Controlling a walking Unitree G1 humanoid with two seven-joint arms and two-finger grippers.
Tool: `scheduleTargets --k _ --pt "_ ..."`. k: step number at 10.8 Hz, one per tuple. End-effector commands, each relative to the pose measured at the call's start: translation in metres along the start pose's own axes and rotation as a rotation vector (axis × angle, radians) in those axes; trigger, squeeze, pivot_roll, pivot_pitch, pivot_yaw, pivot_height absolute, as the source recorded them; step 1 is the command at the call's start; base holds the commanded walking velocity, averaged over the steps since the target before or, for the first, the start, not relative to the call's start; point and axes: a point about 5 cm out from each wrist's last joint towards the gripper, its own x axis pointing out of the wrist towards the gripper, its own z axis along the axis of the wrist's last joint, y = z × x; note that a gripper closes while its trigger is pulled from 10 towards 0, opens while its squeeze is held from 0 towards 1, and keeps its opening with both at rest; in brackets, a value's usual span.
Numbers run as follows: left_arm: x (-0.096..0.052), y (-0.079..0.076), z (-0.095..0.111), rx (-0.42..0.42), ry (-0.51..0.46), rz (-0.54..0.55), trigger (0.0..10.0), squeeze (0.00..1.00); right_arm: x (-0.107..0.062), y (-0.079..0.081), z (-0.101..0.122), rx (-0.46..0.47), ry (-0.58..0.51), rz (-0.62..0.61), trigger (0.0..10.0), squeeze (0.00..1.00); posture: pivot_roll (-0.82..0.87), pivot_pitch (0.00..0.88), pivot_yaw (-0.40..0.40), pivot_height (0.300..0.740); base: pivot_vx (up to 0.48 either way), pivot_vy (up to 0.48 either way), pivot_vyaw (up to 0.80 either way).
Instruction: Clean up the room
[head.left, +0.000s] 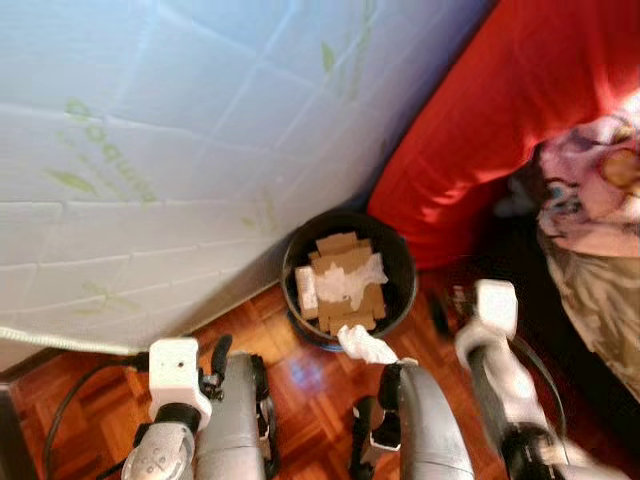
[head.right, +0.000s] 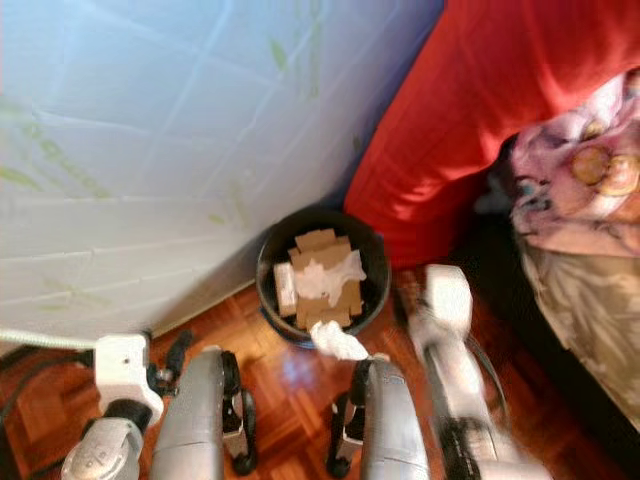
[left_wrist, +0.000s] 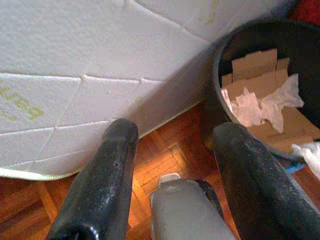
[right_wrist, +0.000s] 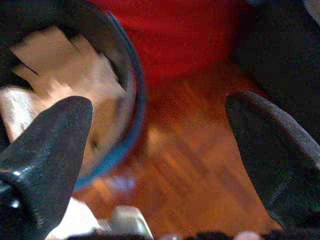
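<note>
A black round bin stands on the wood floor between the mattress and the red cover; it holds cardboard pieces and a crumpled white tissue. Another crumpled white tissue lies at the bin's near rim. In its wrist view my left gripper is open and empty, low over the floor beside the mattress, with the bin just ahead. My right gripper is open wide and empty above the floor, the bin to one side. The right arm is blurred.
A white quilted mattress leans across the left and back. A red cover hangs over the bed at the right, with patterned bedding beyond. Parquet floor lies near my silver legs.
</note>
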Motion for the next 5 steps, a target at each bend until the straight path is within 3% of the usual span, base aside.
scheduleTargets --k 1,3,5 --pt "-0.001 0.005 -0.018 -0.009 0.058 -0.003 10.0 0.0 -0.012 -0.01 -0.021 0.019 0.053 -0.046 10.0 0.0 0.22 0.257 -0.065 0.665 0.0 0.0 0.0" --pt "0.008 0.008 -0.034 -0.004 0.105 -0.025 10.0 0.0 -0.026 -0.015 -0.045 0.029 0.119 -0.075 10.0 0.0 0.19 0.182 -0.05 0.695 0.0 0.0 0.0" --pt "0.016 0.013 -0.072 0.001 0.24 -0.039 10.0 0.0 -0.032 -0.011 -0.059 0.045 0.182 -0.09 10.0 0.0 0.17 0.109 -0.035 0.73 0.0 0.0 0.0"
